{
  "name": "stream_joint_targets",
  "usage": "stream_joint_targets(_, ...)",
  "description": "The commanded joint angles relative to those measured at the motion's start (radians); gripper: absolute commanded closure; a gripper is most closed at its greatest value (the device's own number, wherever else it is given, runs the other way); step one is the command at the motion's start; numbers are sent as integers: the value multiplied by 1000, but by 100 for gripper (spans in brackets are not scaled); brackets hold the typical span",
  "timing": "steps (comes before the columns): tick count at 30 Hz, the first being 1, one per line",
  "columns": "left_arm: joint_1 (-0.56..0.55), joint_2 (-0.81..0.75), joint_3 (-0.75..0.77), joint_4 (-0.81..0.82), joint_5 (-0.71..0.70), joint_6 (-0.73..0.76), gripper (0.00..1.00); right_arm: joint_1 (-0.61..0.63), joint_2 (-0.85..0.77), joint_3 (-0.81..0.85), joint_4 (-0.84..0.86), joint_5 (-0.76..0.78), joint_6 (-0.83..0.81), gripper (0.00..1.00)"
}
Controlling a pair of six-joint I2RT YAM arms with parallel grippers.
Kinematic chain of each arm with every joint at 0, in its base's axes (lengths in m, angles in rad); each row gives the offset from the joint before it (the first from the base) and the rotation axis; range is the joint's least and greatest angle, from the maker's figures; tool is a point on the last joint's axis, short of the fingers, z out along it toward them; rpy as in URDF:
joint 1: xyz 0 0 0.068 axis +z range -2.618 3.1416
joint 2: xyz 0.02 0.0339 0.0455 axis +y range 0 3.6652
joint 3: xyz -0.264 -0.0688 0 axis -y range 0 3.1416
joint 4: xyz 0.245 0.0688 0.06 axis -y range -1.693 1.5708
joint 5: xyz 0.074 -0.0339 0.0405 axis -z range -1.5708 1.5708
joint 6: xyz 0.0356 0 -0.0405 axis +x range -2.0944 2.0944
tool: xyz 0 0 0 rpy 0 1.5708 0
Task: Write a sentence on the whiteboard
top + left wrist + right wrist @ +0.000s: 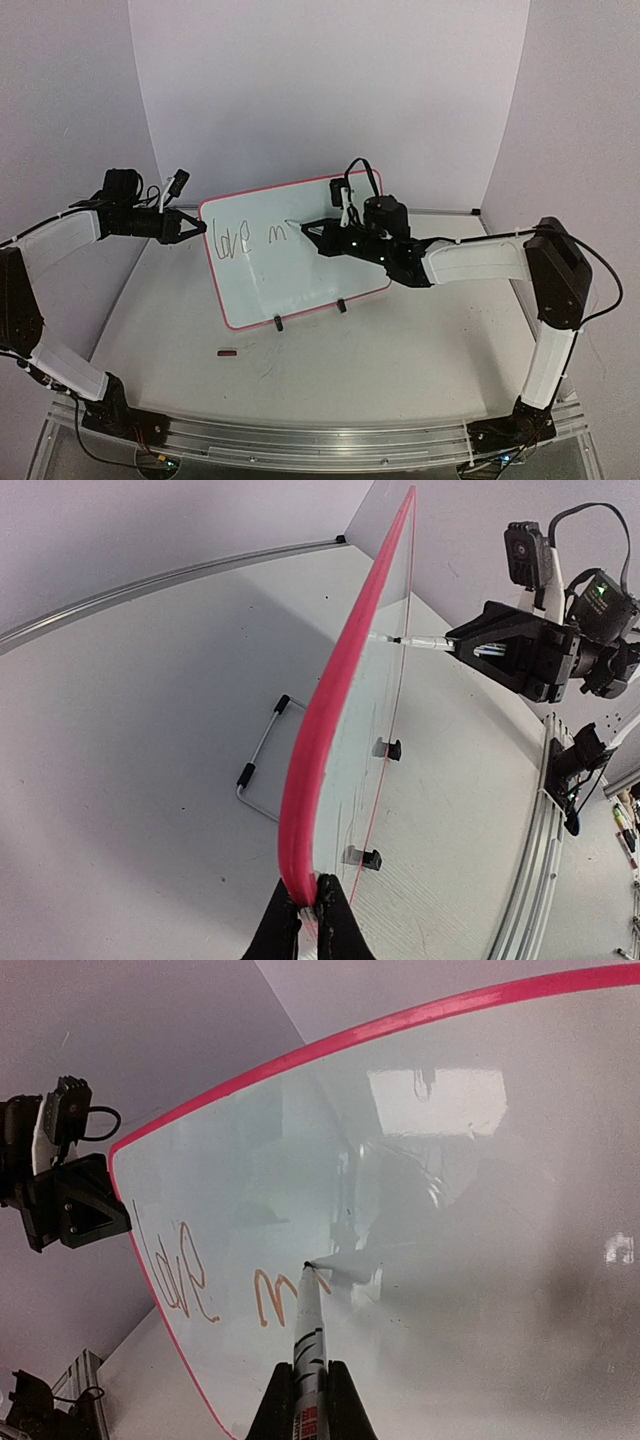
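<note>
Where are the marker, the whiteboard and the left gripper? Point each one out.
marker (309, 1325): right wrist view, on its barrel below the tip.
whiteboard (300, 278): top external view, on the bare white face near its lower edge.
left gripper (311, 890): left wrist view, midway between the fingertips pinching the board's edge.

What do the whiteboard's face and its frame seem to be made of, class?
Whiteboard face: smooth, glossy coated sheet, probably plastic or enamel; it mirrors a bright light patch and the marker. Frame: red-pink, duller, likely moulded plastic, judging by its rounded even edge.

glossy whiteboard (290, 260) (mirror-like), matt table (400, 350)
</note>
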Motion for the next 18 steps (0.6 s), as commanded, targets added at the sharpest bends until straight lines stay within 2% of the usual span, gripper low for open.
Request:
stream_joint_targets(1, 1, 15, 32, -35, -58, 37, 100, -7, 35, 44, -24, -8, -17, 100)
stream_joint_targets(18, 0, 21, 33, -36, -58, 36, 100, -8, 2, -71, -27, 30, 0, 100)
